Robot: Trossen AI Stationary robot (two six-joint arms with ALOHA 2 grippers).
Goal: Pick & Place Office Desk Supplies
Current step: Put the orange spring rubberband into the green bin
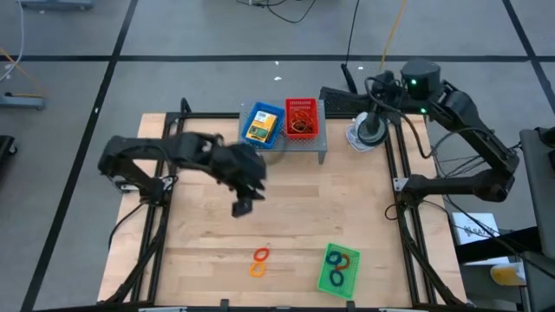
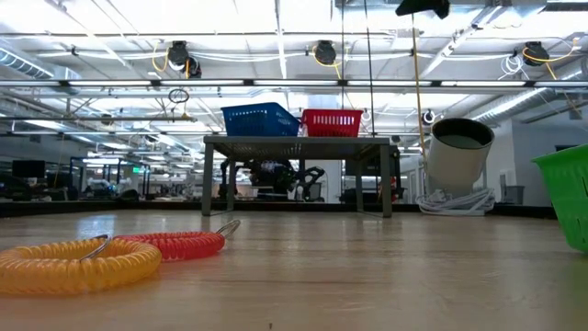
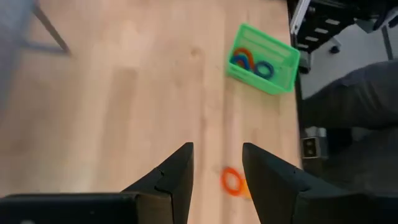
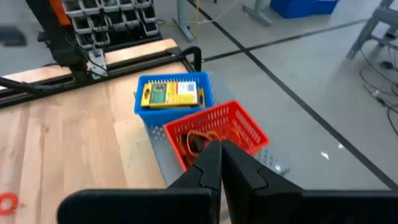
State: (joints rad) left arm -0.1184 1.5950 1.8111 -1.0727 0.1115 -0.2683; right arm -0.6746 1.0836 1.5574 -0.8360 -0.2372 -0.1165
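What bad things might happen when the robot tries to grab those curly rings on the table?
The two rings lie touching, so the open left gripper above them may catch both or nudge one away. They lie flat on the wood, so the fingers might scrape the table. The green tray already holds rings and looks light; a drop could shift it.

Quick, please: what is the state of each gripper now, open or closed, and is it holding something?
Left gripper: open, holding nothing, above the bare table.
Right gripper: jaws closed together, nothing seen between them, moving over the back right corner of the table.
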